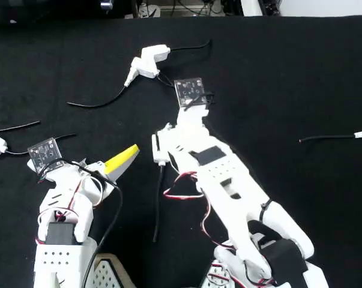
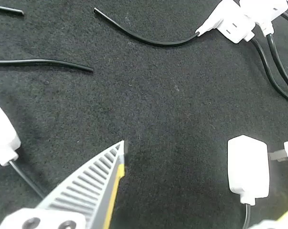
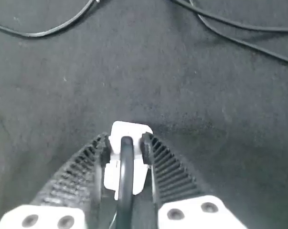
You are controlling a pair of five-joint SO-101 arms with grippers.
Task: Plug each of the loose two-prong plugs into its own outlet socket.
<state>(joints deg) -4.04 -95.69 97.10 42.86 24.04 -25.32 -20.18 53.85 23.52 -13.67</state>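
right gripper (image 3: 124, 142) clamped shut on white plug (image 3: 125, 130), mid-table, low by black mat (image 3: 206, 71). cord (image 3: 125, 183) runs back between my fingers. worry: cord drags or snags on my arm, plug twists in grip, prongs go in crooked.

Plug (image 3: 129, 131) white, cord (image 3: 125, 167) black — table (image 3: 191, 71) black.
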